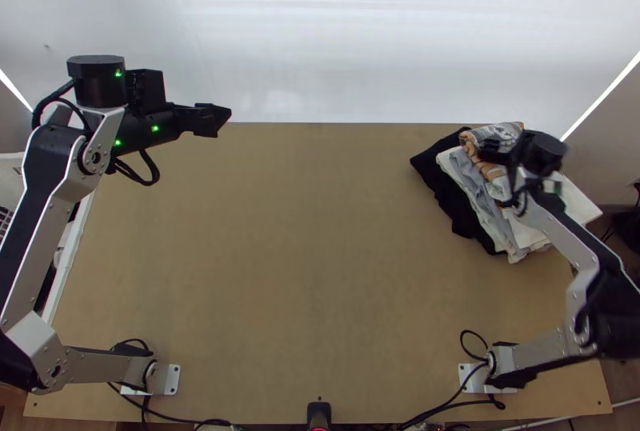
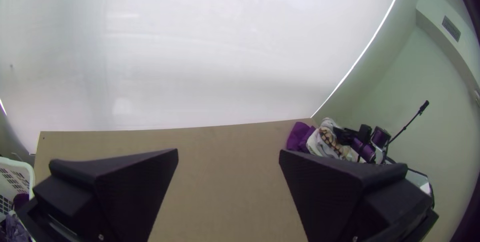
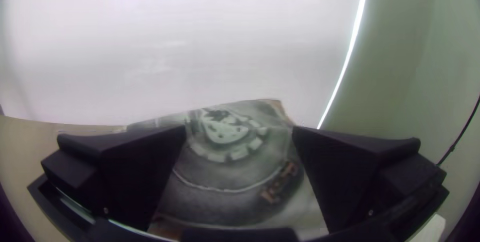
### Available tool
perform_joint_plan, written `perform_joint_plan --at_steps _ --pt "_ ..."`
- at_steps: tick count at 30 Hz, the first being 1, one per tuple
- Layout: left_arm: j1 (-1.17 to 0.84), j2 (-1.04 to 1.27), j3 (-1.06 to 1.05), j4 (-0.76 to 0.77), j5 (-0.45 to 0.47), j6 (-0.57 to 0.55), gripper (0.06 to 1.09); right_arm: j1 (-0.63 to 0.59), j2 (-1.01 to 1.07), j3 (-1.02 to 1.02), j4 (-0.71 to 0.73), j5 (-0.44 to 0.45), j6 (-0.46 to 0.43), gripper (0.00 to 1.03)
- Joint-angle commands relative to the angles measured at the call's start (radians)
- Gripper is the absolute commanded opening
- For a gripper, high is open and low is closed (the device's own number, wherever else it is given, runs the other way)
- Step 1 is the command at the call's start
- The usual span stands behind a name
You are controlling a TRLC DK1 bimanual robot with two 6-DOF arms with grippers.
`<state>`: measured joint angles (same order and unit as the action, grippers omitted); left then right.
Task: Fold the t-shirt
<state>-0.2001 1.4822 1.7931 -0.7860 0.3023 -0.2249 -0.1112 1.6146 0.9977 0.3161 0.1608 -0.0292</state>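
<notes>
Basket point(image 2: 21, 166) at left held cloth point(image 2: 17, 228). Left claw point(image 2: 228, 153) stood apart and free, near the bench's point(image 1: 304, 231) far edge. The shirt point(image 3: 225, 174) looked folded atop the pile point(image 1: 448, 191), far right; right claw point(image 3: 239, 129) stood apart over it. Judged step: placing, probably done (barring a last tidy). Next move called for a snag-free lift. Right wrist view gave the print point(image 3: 227, 134); top view, the pile's lower layers.
</notes>
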Motion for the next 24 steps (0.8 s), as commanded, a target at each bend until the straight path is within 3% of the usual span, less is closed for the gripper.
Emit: perform_joint_plan --at_steps 1,5,10,12,15,19,21,24 --pt "0.019 -0.017 -0.008 0.001 0.0 0.002 1.04 0.081 0.192 0.067 0.034 0.002 -0.017 0.99" --pt "0.045 -0.037 -0.012 0.001 0.0 0.006 1.04 0.108 0.169 0.056 0.026 0.016 -0.012 0.99" --pt "0.064 -0.086 -0.032 0.016 -0.005 0.002 1.04 0.146 -0.009 0.067 -0.012 0.014 0.014 0.99" --pt "0.064 -0.128 -0.057 0.068 -0.052 0.007 1.04 0.16 -0.111 0.062 -0.025 0.016 0.014 0.99" --pt "0.057 -0.224 -0.121 0.192 -0.135 0.013 1.04 0.188 -0.305 0.082 -0.147 0.016 -0.057 0.99" --pt "0.054 -0.385 -0.297 0.369 -0.247 0.061 1.04 0.199 -0.55 0.113 -0.201 0.016 -0.175 0.99" --pt "0.056 -0.481 -0.413 0.462 -0.292 0.068 1.04 0.202 -0.664 0.105 -0.219 0.016 -0.163 0.99" --pt "0.064 -0.623 -0.577 0.571 -0.351 0.07 1.04 0.205 -0.822 0.081 -0.238 0.022 -0.032 0.99"
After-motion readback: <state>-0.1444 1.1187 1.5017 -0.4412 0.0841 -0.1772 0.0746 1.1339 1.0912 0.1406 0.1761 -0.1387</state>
